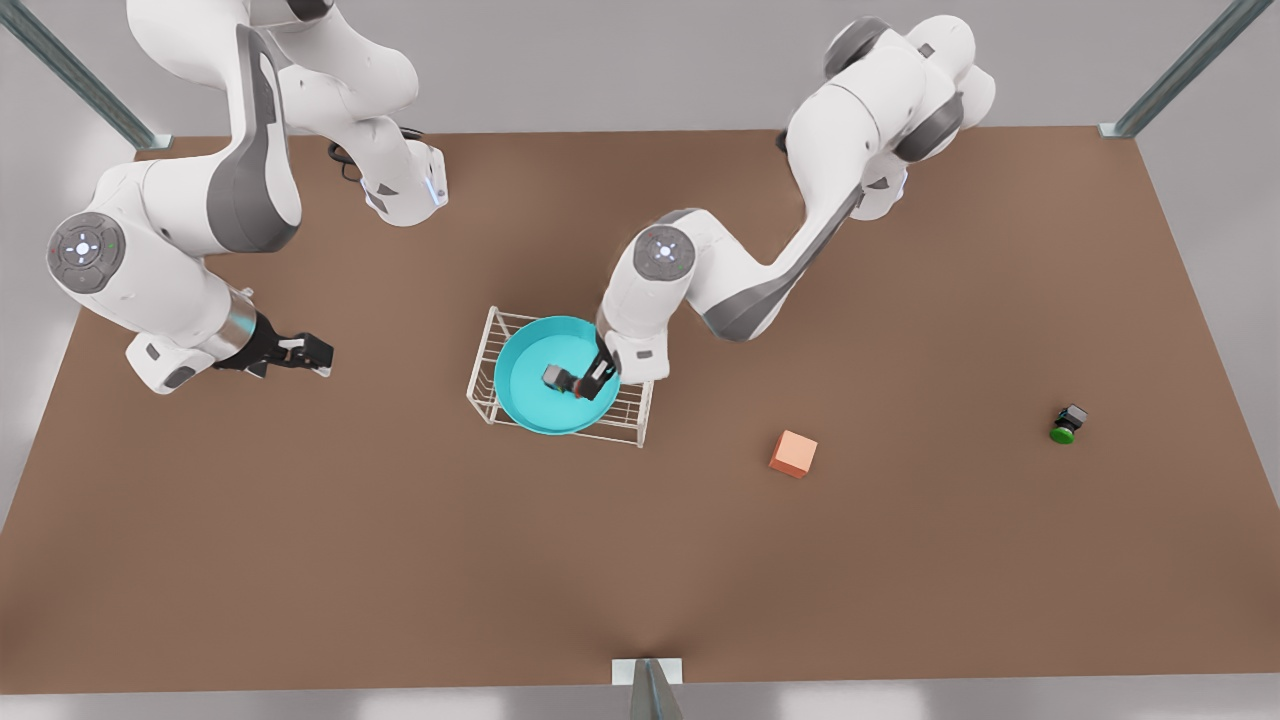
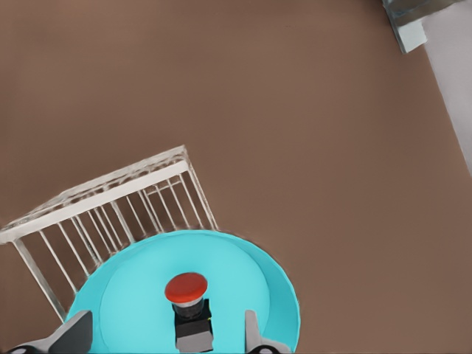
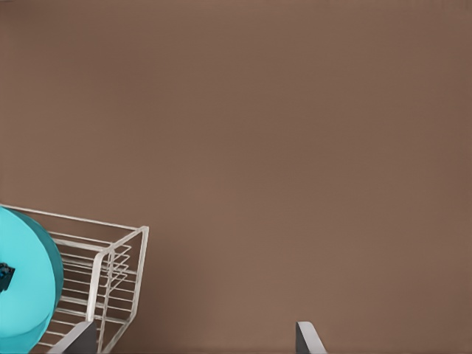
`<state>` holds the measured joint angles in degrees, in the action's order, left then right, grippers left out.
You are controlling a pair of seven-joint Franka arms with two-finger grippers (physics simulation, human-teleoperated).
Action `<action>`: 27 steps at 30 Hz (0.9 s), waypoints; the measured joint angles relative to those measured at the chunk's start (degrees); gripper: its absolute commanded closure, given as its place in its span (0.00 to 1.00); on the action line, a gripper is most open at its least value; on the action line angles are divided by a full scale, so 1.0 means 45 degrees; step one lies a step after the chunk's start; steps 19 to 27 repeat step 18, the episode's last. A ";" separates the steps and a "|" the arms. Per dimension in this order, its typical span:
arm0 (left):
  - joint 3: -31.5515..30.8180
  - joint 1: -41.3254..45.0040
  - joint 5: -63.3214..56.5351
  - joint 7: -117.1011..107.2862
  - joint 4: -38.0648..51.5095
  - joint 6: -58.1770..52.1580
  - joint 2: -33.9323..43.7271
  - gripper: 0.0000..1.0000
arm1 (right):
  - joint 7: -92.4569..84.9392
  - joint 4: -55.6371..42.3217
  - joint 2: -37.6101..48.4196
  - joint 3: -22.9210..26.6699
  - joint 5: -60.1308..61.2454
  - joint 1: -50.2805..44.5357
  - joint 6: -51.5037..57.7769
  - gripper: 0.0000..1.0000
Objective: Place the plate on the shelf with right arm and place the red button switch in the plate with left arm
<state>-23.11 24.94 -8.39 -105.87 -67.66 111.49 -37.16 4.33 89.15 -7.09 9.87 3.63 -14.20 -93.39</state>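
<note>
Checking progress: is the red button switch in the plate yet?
In: red button switch lies inside the plate, between the open left end effector.

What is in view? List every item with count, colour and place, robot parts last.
plate: one, turquoise, on top of the shelf.
shelf: one, white wire rack, mid-table.
red button switch: one, red cap on a black-grey body, inside the plate.
green button switch: one, green cap, table at the front view's right.
cube: one, salmon-orange, table, between shelf and green button switch.
table: one, brown.
left gripper: one, open, fingers either side of the red button switch.
right gripper: one, open, waiting at the front view's left.
</note>
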 measured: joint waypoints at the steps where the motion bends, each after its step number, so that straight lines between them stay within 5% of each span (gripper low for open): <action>1: 0.0022 -0.1259 -0.0165 0.0424 -0.0689 -0.0662 0.0691 0.00 | -0.0027 0.0000 0.0000 0.0001 -0.0002 -0.0002 -0.0002 0.00; 6: 0.0062 -0.6256 -0.1421 0.4095 -0.2285 -0.3146 0.2328 0.00 | -0.0143 0.0000 0.0000 -0.0011 -0.0013 0.0014 -0.0008 0.00; 8: 0.0064 -0.8326 -0.1219 0.5838 -0.6367 -0.2607 0.4741 0.00 | -0.0180 0.0000 0.0000 -0.0013 -0.0068 0.0016 -0.0010 0.00; 10: 0.0071 -0.9800 -0.0600 0.7562 -0.8255 -0.2060 0.6258 0.00 | -0.0212 0.0000 0.0000 -0.0012 -0.0116 0.0008 -0.0011 0.00; 18: 0.0011 -0.9881 0.0201 1.2807 -0.8118 -0.1089 0.6626 0.00 | -0.0313 0.0000 0.0000 -0.0014 -0.0189 -0.0015 -0.0012 0.00; 27: 0.0011 -0.9881 0.0201 1.2807 -0.8118 -0.1089 0.6626 0.00 | -0.0313 0.0000 0.0000 -0.0014 -0.0189 -0.0015 -0.0012 0.00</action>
